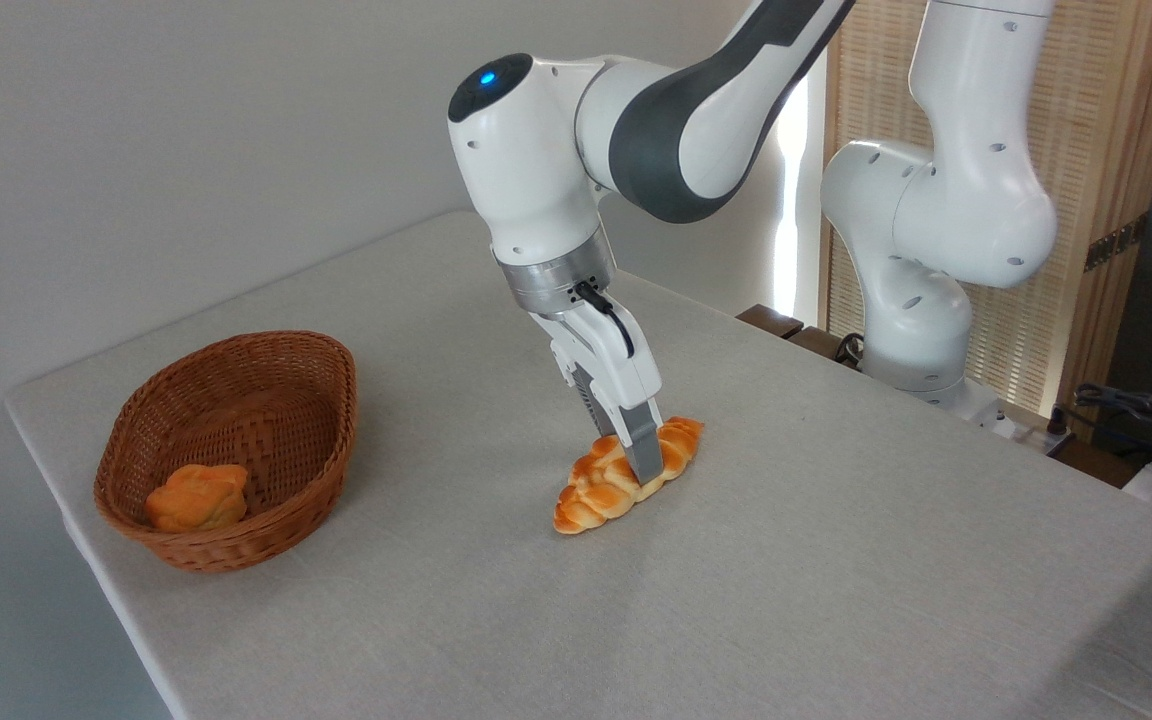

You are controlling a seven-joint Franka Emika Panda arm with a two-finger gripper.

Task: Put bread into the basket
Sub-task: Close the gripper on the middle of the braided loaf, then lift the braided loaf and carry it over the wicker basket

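Observation:
The bread (pixel 596 490), a long braided golden-orange loaf, lies on the grey tablecloth near the middle of the table. My gripper (pixel 631 462) comes down on the loaf's middle, tilted. Its near finger (pixel 644 452) presses against the loaf's front side and the far finger is partly hidden behind it. The jaws are closing on the loaf, which rests on the cloth. The basket (pixel 326 440), oval reddish-brown wicker, stands well to the left near the table's left edge. A small lumpy round orange bun (pixel 198 497) sits inside it.
The table (pixel 836 560) ends at its left and back edges close to the basket. The arm's white base (pixel 911 330) stands at the back right, with cables (pixel 1136 410) and a wooden screen (pixel 1096 180) behind it.

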